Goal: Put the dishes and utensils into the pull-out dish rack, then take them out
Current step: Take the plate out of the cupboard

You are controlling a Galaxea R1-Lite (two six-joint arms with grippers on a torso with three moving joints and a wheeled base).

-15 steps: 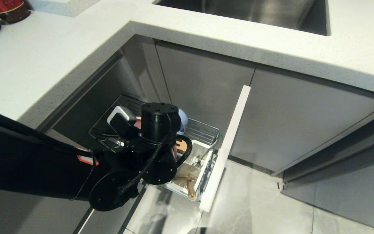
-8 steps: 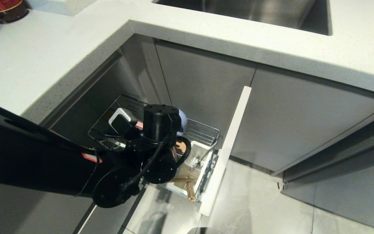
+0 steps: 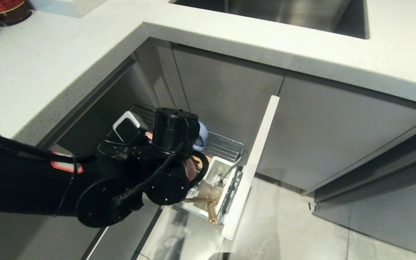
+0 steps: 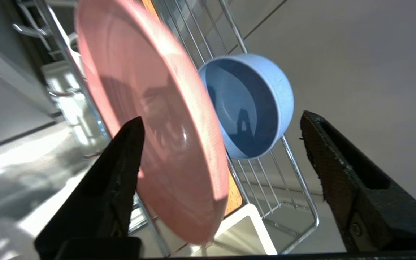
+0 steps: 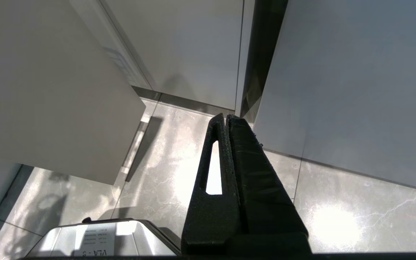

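A: Currently, left to right: the left gripper [image 4: 222, 122] hangs over the pull-out dish rack [image 3: 226, 146], fingers wide apart, clamped on nothing. The pink plate [image 4: 150, 119] stands on edge in the wires between them, touching neither, it seems; the light-blue bowl [image 4: 251, 104] lies tipped just beside it.

B: Utensils?

A: The chopsticks [image 3: 211, 211] and the spoon [image 3: 226, 175] stand in the white cutlery box [image 3: 217, 168]. The right gripper [image 5: 228, 121] is parked near the floor, fingers pressed together.

B: Judgement?

A: Loading looks complete; unloading is not yet begun.
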